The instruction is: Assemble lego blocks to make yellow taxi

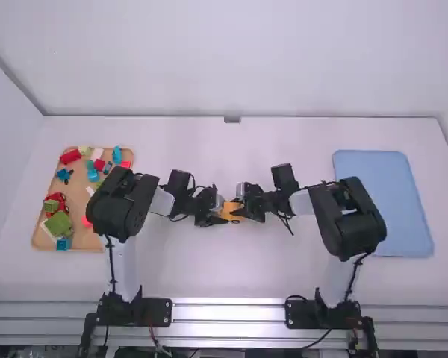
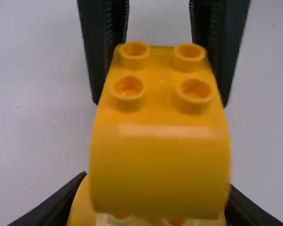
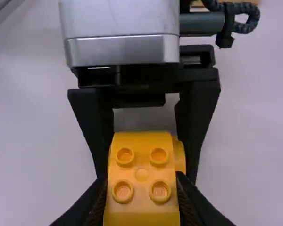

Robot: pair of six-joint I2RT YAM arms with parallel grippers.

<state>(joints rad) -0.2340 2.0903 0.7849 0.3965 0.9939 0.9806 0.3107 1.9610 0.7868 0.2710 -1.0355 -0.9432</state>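
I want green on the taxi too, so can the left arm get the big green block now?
Probably not now: the left gripper is shut on a yellow block in the middle. But the big green block sits in the tray on that side, so an empty gripper likely could.

You have a robotics lab station here, a bench built for arms. In the high view, your two jointed arms, the left (image 1: 123, 205) and the right (image 1: 351, 216), are bolted at their bases to metal rails (image 1: 231, 313) along the near side of a white table (image 1: 231, 280). Plain pale walls (image 1: 224, 60) stand behind and beside your tabletop like a booth. You can see loose cables (image 1: 158, 343) near the bases; what lies beyond the rails is too dark for you to be sure, though it may be more wiring.
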